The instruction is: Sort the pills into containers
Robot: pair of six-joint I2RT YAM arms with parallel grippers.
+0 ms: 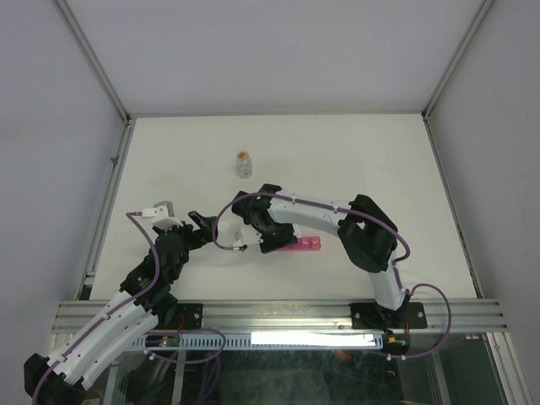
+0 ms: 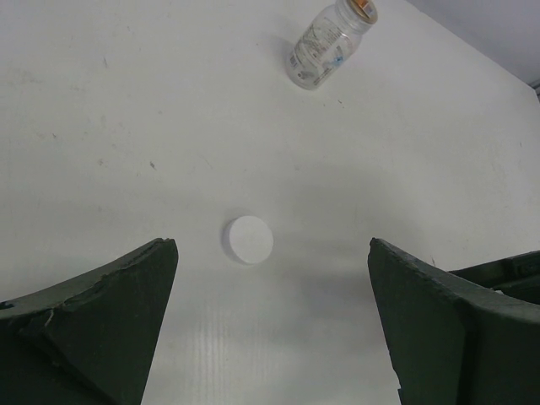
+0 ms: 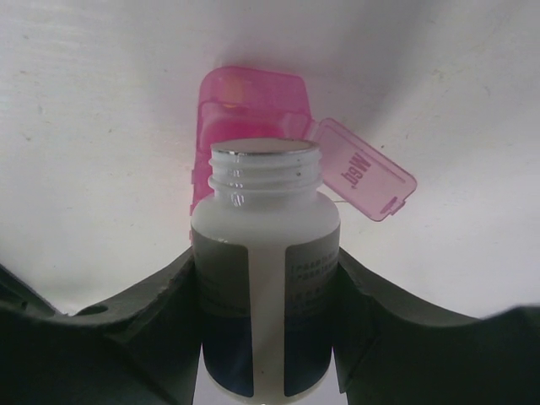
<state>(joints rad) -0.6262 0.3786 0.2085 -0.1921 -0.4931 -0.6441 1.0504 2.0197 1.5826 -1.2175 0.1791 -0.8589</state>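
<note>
My right gripper (image 3: 266, 261) is shut on an uncapped white bottle (image 3: 266, 211) with a dark blue label. The bottle's mouth points at the pink pill-organiser strip, the containers (image 3: 249, 97). One lid of the strip (image 3: 363, 169) stands open to the right. In the top view the organiser (image 1: 305, 245) lies under the right arm's forearm, just right of the right gripper (image 1: 253, 229). My left gripper (image 2: 272, 245) is open over bare table, a round white cap (image 2: 249, 240) lying just ahead of its fingers. No pills show.
A small clear bottle (image 2: 331, 44) with an orange-brown top stands farther back on the table (image 1: 337, 160), also in the top view as the clear bottle (image 1: 244, 163). Metal frame posts and white walls enclose the table at left, right and back.
</note>
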